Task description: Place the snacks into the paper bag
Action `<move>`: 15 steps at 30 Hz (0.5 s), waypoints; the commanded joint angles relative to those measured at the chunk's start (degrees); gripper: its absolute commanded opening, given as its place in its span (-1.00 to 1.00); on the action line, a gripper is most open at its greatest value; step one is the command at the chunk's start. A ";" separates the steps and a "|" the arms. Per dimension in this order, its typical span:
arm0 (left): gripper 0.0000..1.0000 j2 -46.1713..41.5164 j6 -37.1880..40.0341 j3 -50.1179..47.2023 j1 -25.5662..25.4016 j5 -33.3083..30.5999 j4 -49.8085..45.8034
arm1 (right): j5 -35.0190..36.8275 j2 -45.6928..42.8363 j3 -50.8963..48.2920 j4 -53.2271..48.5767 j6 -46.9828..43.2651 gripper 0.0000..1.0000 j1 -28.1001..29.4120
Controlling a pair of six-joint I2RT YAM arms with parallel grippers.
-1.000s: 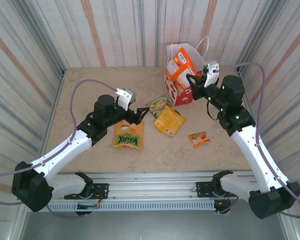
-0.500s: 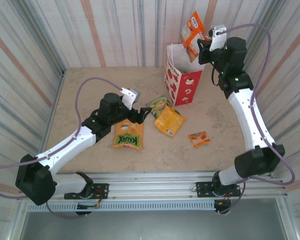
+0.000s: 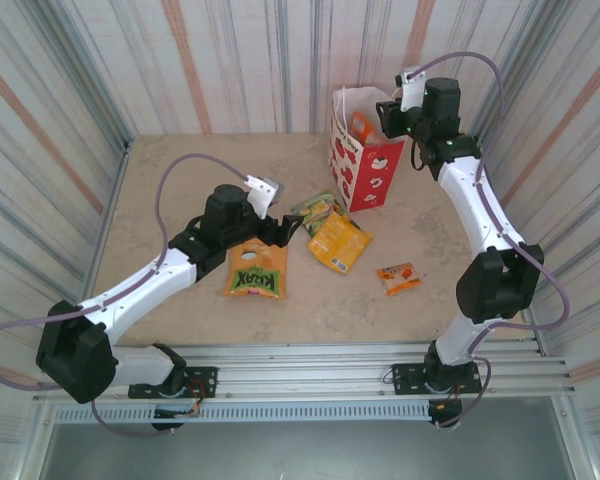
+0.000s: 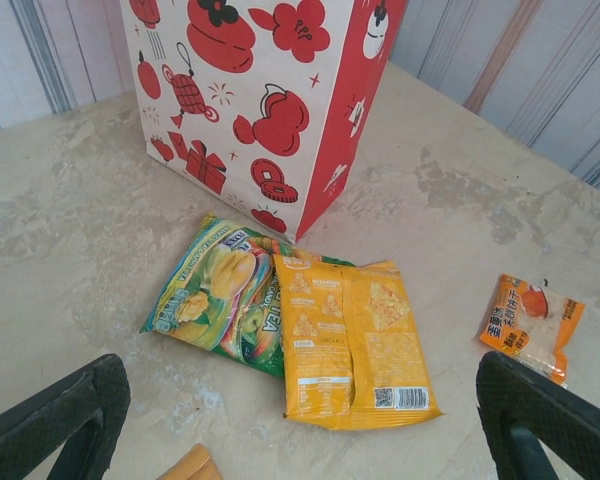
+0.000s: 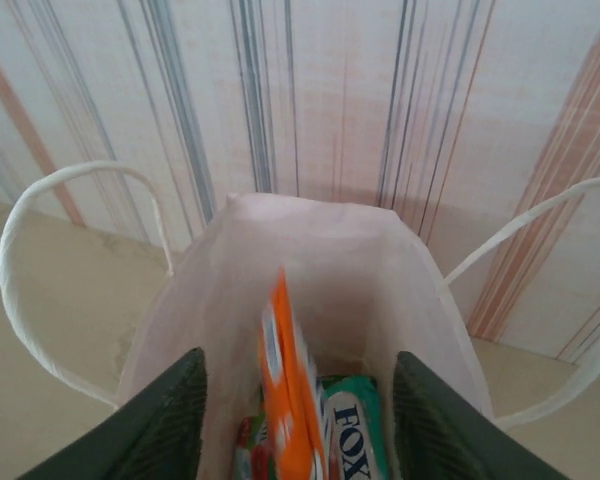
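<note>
top external view: the table [image 3: 180, 180] is carrying everything, and the paper bag [image 3: 368, 165] is standing upright toward its far right side. the right gripper [image 3: 385, 118] is hovering over the bag's open mouth, fingers [image 5: 170, 430] spread apart and gripping nothing. between them an orange packet [image 5: 292, 400] is standing on edge inside the bag, beside a teal packet [image 5: 355, 435]. the left gripper [image 3: 286, 228] is held well above the table, fingers [image 4: 60, 420] wide apart and empty. lying outside the bag are a large yellow packet [image 3: 253, 270] by the left arm, an orange-yellow packet [image 3: 338, 242] overlapping a green packet [image 3: 315, 210] near the bag's base, and a small orange packet [image 3: 398, 277] lying apart.
</note>
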 commanded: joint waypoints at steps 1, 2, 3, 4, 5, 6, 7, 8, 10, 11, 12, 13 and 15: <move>0.86 -0.81 -0.06 0.22 -0.40 -1.51 0.16 | -0.25 -2.60 2.10 -2.46 -1.19 0.10 -0.07; 0.86 -1.04 -0.18 -0.03 -0.40 -1.60 0.10 | -0.31 -3.74 1.48 -3.00 -1.21 0.11 -0.09; 0.86 -1.20 -0.38 -0.08 -0.45 -1.60 -0.25 | -0.51 -4.82 0.83 -3.64 -1.11 0.12 -0.11; 0.86 -1.43 -0.59 -0.01 -0.42 -1.65 -0.87 | -0.76 -6.28 -0.19 -4.19 -0.93 0.13 -0.01; 0.86 -1.68 -0.86 0.00 -0.42 -1.84 -1.59 | -1.04 -8.06 -1.61 -4.57 -0.43 0.13 0.07; 0.86 -1.96 -1.19 -0.01 -0.42 -2.25 -2.24 | -1.50 -9.67 -3.39 -4.50 0.21 0.14 0.22; 0.86 -2.24 -1.77 -0.08 -0.40 -3.05 -3.07 | -2.17 -11.78 -5.76 -4.24 1.10 0.15 0.44; 0.86 -2.63 -2.39 -0.16 -0.42 -4.08 -4.01 | -2.94 -13.97 -8.28 -3.91 1.99 0.16 0.80; 0.86 -3.18 -3.79 -0.26 -0.44 -5.83 -6.10 | -3.85 -17.84 -13.47 -3.42 3.71 0.17 1.83; 0.86 -3.50 -4.55 -0.35 -0.40 -6.63 -7.33 | -4.03 -19.66 -15.87 -3.47 4.52 0.17 2.75; 0.86 -3.54 -5.05 -0.39 -0.34 -6.48 -8.36 | -3.98 -21.05 -17.98 -3.75 4.86 0.17 3.60; 0.86 -3.73 -5.46 -0.22 -0.25 -6.02 -9.45 | -3.96 -22.65 -20.11 -4.02 5.07 0.18 4.71; 0.87 -3.94 -6.68 0.00 -0.14 -5.36 -11.82 | -3.03 -25.04 -23.76 -4.45 5.23 0.18 6.92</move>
